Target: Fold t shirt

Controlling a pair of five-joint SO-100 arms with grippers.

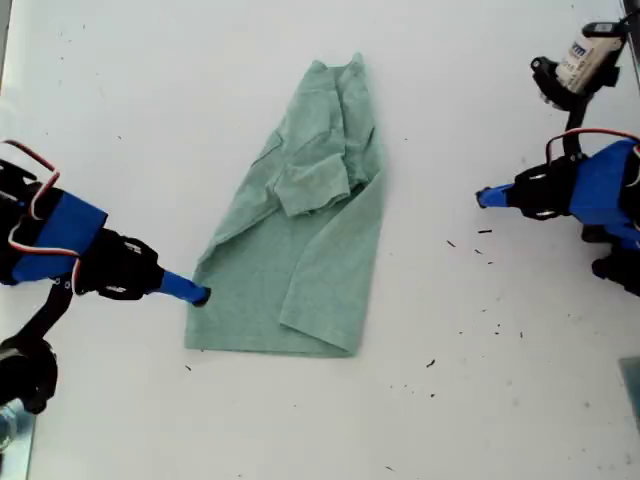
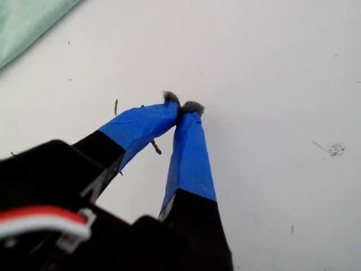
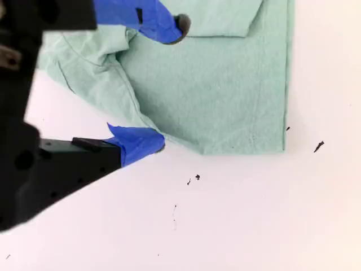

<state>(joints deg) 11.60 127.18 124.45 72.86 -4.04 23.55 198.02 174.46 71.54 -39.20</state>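
The t shirt (image 1: 310,250) is lying on the white worktop (image 1: 120,100), partly folded. One sleeve is lying across its middle, the neck end is pointing to the far edge of the exterior view, and the straight hem is lying nearest the camera.

My second hand (image 1: 200,296) is sitting at the t shirt's long side edge, close to the hem corner, on the side toward the exterior view's left. Its jaws are standing wide apart and gripping nothing. In the second wrist view (image 3: 169,84), one blue-taped fingertip (image 3: 179,25) is hanging over the t shirt (image 3: 225,96). The other is hanging over the worktop right at the cloth's edge.

My first hand (image 1: 483,198) is hovering well apart from the t shirt, off its opposite side. In the first wrist view (image 2: 181,107) its taped tips are pressing together, clenched on nothing, over bare worktop. Only a corner of the t shirt (image 2: 22,22) is showing there, far from them.
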